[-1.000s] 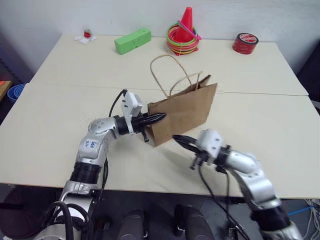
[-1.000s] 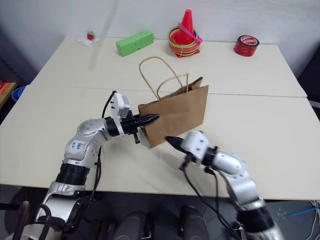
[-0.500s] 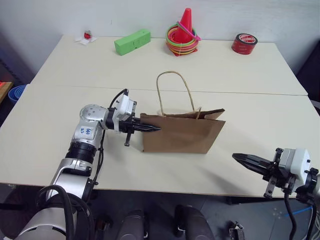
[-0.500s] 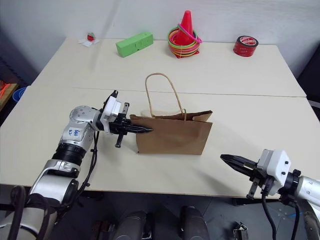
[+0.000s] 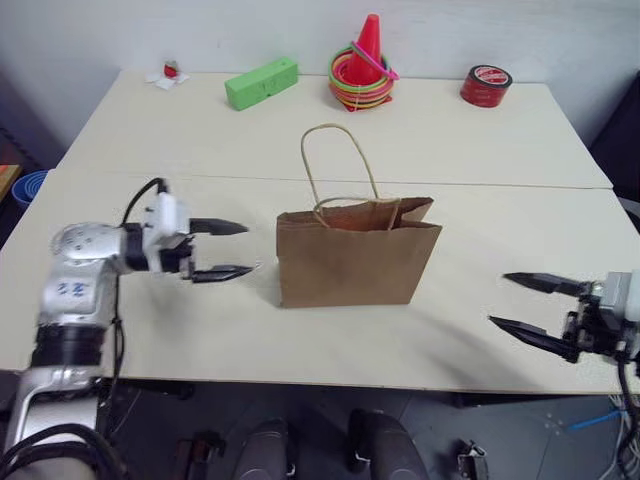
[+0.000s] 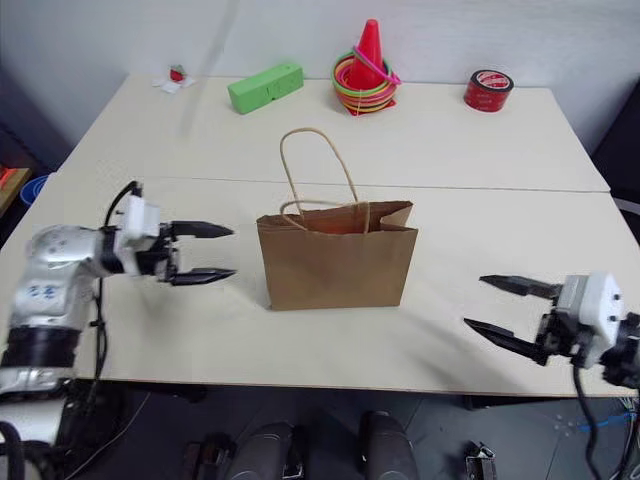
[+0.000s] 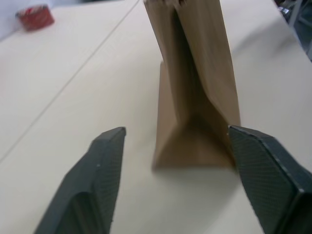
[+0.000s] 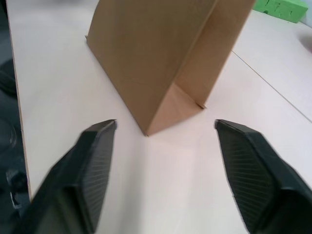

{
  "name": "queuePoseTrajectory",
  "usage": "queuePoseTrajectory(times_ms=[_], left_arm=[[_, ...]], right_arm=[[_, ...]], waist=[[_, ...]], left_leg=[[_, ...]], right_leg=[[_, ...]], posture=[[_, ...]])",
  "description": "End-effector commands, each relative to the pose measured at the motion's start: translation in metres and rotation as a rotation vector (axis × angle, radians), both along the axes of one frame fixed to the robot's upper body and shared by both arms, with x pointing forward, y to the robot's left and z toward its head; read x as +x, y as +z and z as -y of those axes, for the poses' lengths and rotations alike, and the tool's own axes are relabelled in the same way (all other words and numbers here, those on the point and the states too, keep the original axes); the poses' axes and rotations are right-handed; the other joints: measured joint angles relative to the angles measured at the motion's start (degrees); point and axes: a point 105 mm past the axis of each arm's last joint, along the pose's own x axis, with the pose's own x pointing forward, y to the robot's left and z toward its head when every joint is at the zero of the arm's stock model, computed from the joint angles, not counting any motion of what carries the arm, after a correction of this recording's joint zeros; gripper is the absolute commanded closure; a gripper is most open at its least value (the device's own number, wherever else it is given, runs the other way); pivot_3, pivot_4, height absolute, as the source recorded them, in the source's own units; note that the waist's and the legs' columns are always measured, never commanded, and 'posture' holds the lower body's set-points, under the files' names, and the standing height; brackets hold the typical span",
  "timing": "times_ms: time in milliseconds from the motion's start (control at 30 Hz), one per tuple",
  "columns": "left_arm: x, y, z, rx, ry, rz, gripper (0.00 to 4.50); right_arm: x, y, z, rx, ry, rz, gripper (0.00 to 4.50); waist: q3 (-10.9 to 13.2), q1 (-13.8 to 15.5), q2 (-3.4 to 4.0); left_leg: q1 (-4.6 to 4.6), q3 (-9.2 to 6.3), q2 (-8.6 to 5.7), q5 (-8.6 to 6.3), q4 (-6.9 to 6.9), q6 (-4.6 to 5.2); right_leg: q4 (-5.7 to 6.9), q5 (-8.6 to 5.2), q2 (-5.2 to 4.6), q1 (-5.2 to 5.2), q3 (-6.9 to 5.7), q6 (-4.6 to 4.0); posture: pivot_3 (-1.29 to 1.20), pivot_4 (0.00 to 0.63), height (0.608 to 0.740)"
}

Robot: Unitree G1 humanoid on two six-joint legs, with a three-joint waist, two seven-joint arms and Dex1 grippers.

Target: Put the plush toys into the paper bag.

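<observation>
Table (image 5: 480, 150) | paper bag (image 5: 355, 255) upright | inside hidden | both tools apart

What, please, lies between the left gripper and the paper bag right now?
Nothing: between the left gripper and the paper bag is bare table, as the left eye view shows.

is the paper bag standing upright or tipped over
Upright: the paper bag stands on its flat base on the table, mouth up, one handle raised, both grippers clear of it.
</observation>
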Motion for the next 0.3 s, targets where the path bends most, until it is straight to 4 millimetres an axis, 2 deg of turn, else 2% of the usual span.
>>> queuePoseTrajectory(times_ms=[33,167,300], left_arm=[[-0.015,0.013,-0.026,0.048,0.122,0.063,0.89],[-0.031,0.004,-0.052,0.111,0.208,0.039,0.89],[-0.035,0.007,-0.054,0.119,0.229,0.061,0.89]], right_arm=[[-0.001,0.016,0.017,-0.076,0.039,-0.01,0.04],[0.01,0.022,0.02,-0.109,0.08,-0.037,0.04],[0.018,0.016,0.02,-0.111,0.098,-0.028,0.04]], waist=[[0.01,-0.16,0.01],[0.02,-0.1,0.03],[0.02,0.04,0.04]], left_leg=[[0.0,-0.02,0.01,0.0,0.0,0.0],[0.03,-0.1,0.01,-0.01,0.0,0.0],[0.0,-0.14,0.02,-0.04,0.0,-0.07]], right_leg=[[-0.06,0.0,0.0,0.02,-0.02,0.0],[-0.17,-0.03,-0.1,0.02,-0.05,-0.06],[-0.16,-0.06,-0.15,-0.02,-0.1,-0.12]], posture=[[0.0,0.15,0.74],[0.0,0.15,0.74],[0.0,0.15,0.74]])
